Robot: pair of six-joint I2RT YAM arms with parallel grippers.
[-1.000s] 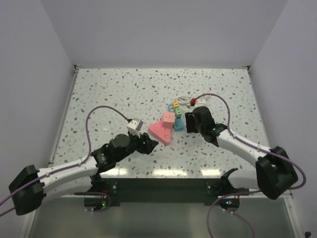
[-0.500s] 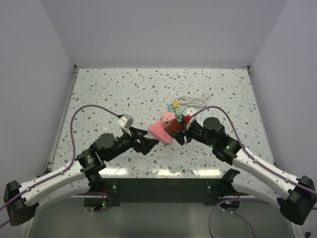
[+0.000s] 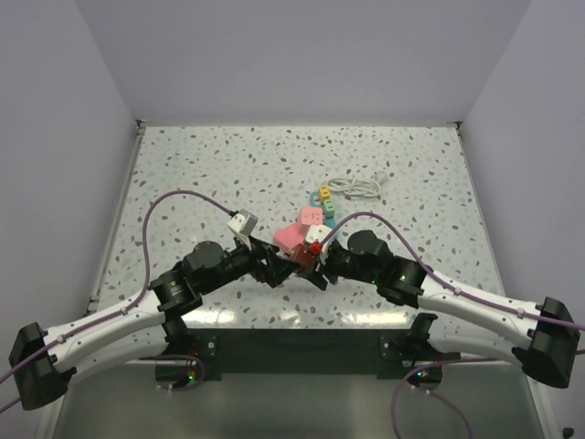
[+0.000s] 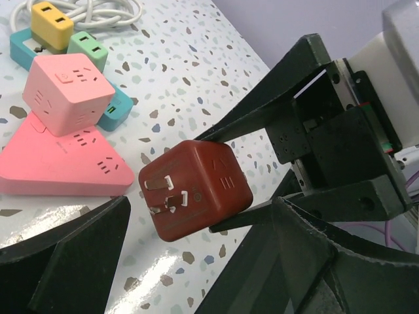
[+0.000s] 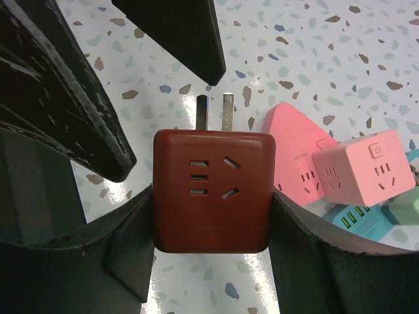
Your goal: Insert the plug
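A dark red cube plug [image 5: 213,190] with metal prongs hangs above the table. My right gripper [image 5: 211,222] is shut on its two sides. The prongs point towards my left gripper [image 4: 203,216], which stands wide open just in front of the plug [image 4: 196,190] without touching it. In the top view the two grippers meet near the table's front middle, left gripper [image 3: 277,265] facing right gripper [image 3: 315,256]. A pink triangular socket block [image 4: 59,163] lies flat just beyond, with a pink cube socket [image 4: 69,91] against it.
Behind the pink pieces lie teal [image 4: 26,49], yellow [image 4: 52,16] and green [image 4: 91,47] adapters and a coiled white cable [image 3: 356,186]. White walls close the table on three sides. Both arms' purple cables arc over the near half.
My right arm has carried the red plug from the far cluster towards the near left. The left gripper has opened wider and now faces the plug's prongs.
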